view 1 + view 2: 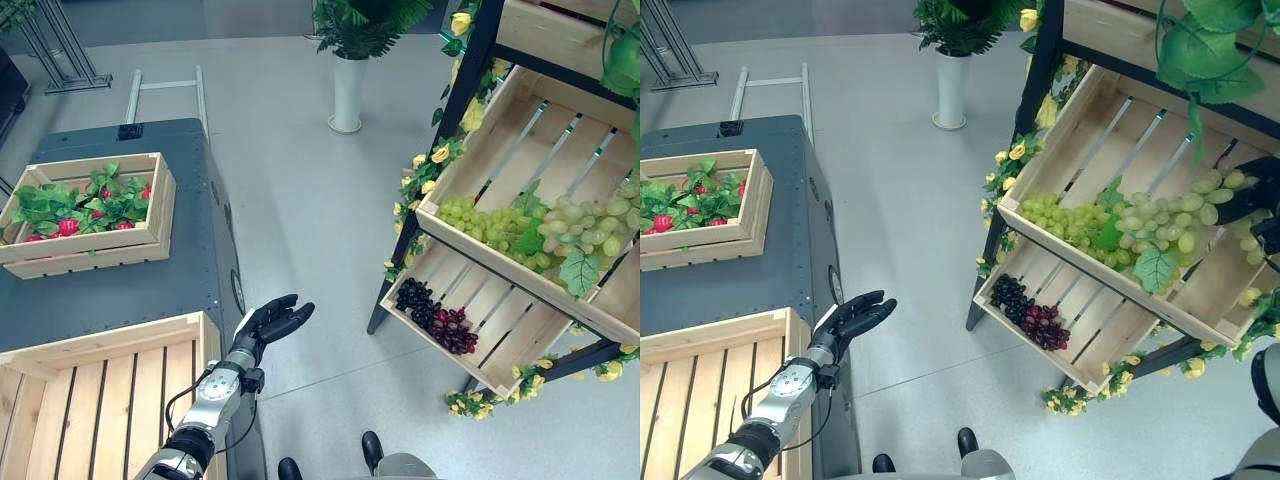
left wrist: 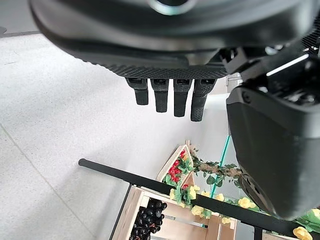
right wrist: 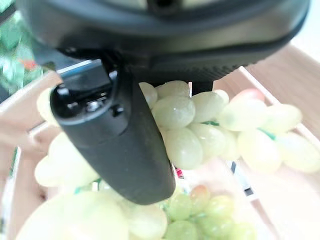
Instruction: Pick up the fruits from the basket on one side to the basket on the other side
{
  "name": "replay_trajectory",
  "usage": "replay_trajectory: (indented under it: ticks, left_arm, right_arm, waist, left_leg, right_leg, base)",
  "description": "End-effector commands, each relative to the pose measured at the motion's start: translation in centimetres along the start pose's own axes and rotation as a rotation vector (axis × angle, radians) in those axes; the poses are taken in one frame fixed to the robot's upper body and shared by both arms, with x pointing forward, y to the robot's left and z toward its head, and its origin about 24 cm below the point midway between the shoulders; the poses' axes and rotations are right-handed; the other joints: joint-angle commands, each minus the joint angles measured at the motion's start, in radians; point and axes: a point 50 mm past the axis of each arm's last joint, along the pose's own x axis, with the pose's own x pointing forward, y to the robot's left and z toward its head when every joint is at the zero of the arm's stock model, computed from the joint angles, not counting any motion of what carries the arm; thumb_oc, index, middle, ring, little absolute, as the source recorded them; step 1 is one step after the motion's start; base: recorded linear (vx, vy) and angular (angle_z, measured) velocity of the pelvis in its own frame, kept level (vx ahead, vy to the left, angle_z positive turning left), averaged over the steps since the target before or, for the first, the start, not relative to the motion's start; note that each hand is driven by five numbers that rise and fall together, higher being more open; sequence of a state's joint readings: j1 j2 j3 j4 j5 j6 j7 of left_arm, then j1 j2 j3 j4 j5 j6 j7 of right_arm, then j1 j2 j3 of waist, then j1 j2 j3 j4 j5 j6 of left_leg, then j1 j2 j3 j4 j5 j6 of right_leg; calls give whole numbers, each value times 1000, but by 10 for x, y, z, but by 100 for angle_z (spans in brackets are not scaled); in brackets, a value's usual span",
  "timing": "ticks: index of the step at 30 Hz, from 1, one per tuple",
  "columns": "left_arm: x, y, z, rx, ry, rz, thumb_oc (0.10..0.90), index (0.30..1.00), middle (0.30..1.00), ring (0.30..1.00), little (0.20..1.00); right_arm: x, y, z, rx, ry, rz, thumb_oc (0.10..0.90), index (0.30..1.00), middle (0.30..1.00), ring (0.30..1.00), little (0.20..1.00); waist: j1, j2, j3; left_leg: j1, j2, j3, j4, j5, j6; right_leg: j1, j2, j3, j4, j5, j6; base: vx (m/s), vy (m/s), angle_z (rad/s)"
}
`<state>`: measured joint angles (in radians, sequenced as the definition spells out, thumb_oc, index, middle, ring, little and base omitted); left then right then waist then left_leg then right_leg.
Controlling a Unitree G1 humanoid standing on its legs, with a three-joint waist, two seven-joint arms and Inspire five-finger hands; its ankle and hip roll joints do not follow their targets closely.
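Green grapes point(image 1: 540, 225) with leaves lie along the front of the middle crate point(image 1: 1090, 130) of a slanted wooden shelf on the right. My right hand point(image 1: 1248, 200) reaches into that crate at its far right. In the right wrist view, the thumb point(image 3: 120, 145) lies curled over a bunch of green grapes point(image 3: 185, 130) pressed against the palm. Dark and red grapes point(image 1: 435, 315) lie in the lower crate. My left hand point(image 1: 272, 322) hovers over the floor beside a dark cabinet, its fingers point(image 2: 172, 97) straight and holding nothing. An empty wooden crate point(image 1: 100, 400) sits at the lower left.
A crate of red fruit and green leaves point(image 1: 85, 205) stands on the dark cabinet point(image 1: 150, 280). A white vase with a plant point(image 1: 348, 90) stands on the floor at the back. Yellow flowers point(image 1: 440, 155) trim the shelf's black frame.
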<state>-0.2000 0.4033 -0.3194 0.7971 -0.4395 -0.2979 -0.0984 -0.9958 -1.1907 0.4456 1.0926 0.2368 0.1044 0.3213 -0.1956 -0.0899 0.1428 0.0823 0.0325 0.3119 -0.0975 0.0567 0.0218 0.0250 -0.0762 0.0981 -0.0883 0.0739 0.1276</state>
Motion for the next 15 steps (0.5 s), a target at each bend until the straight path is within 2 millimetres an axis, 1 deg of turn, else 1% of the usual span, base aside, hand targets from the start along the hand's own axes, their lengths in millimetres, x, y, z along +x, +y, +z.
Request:
replay_trajectory:
  ticks: [1,4,5,6,8,11,12,15]
  left_arm:
    - [18,-2,57,41,-237,-61,800,900,900,900,900]
    - [19,-2,57,39,-227,-64,800,900,900,900,900]
    - [20,-3,57,41,-223,-66,800,900,900,900,900]
    - [20,-3,57,45,-220,-69,800,900,900,900,900]
    - [19,-3,57,57,-215,-75,800,900,900,900,900]
    - [19,-2,57,59,-218,-72,800,900,900,900,900]
    - [20,-3,57,54,-222,-71,800,900,900,900,900]
    - [20,-6,58,52,-230,-79,800,900,900,900,900]
  right_arm:
    - [-29,-61,15,113,-147,-112,400,300,300,300,300]
    - [-27,-53,17,93,-184,-59,400,300,300,300,300]
    - [-27,-51,17,88,-190,-47,659,688,688,688,688]
    - [-26,-48,17,86,-195,-28,800,900,900,900,900]
    - [-26,-42,21,61,-219,12,800,900,900,900,900]
    - [-28,-38,26,43,-263,35,800,900,900,900,900]
    - [-29,-36,32,20,-296,41,800,900,900,900,900]
    - [-33,-34,38,3,-339,42,800,900,900,900,900]
  waist:
    - [27,-18,-92]
    - [19,-18,-97]
    - [16,-18,-99]
    - [12,-17,-100]
    - [2,-16,-103]
    - [-13,-12,-104]
    - [-31,-1,-105]
    - [-50,3,-105]
  left_leg:
    - [67,-17,-15,31,-159,-6]
    - [70,-17,-8,32,-162,-7]
    - [70,-16,-6,33,-163,-7]
    - [69,-16,-3,34,-164,-7]
    - [70,-16,7,34,-166,-7]
    - [72,-16,18,37,-169,-6]
    - [83,-18,14,40,-193,-4]
    - [83,-18,26,47,-199,-3]
  right_leg:
    - [-12,64,0,29,-4,-9]
    - [-15,67,7,30,-4,-10]
    - [-16,67,9,31,-3,-10]
    - [-17,67,11,31,-3,-10]
    - [-20,68,18,29,2,-9]
    - [-25,70,29,30,4,-7]
    - [-16,69,31,28,-9,0]
    - [-25,72,46,34,-7,1]
  base:
    - [0,0,0]
    - [-2,-1,-1]
    - [0,0,0]
    - [0,0,0]
    - [-21,-6,-4]
    - [-1,28,-10]
    - [39,74,-11]
    - [6,39,-13]
